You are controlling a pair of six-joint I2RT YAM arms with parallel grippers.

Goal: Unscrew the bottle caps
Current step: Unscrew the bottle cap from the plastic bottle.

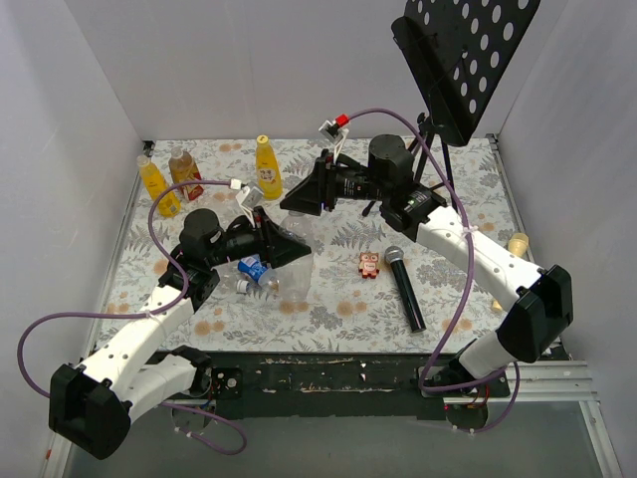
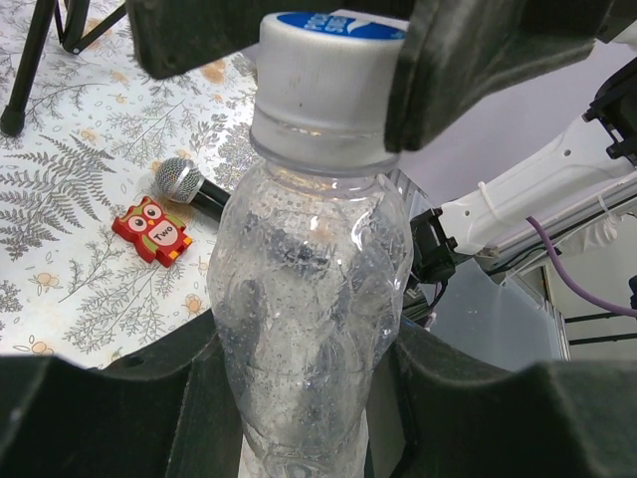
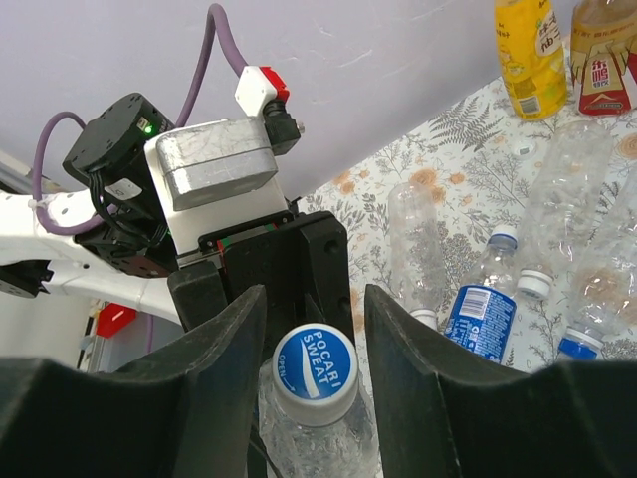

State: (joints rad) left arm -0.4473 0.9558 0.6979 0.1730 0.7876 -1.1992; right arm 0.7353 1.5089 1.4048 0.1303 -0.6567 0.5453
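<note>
A clear crumpled bottle stands upright with my left gripper shut on its body. Its cap is white-sided with a blue printed top and sits on the neck. My right gripper reaches in level from the right at the cap's height, open, one finger on each side of the cap with a narrow gap to each. From the top view the two grippers meet over the table's middle, left gripper below right gripper, and the bottle shows only in part between them.
Two yellow juice bottles and a brown one stand at the back left. Loose bottles, one blue-labelled, lie beside the left gripper. A microphone, a red owl block and a music stand are to the right.
</note>
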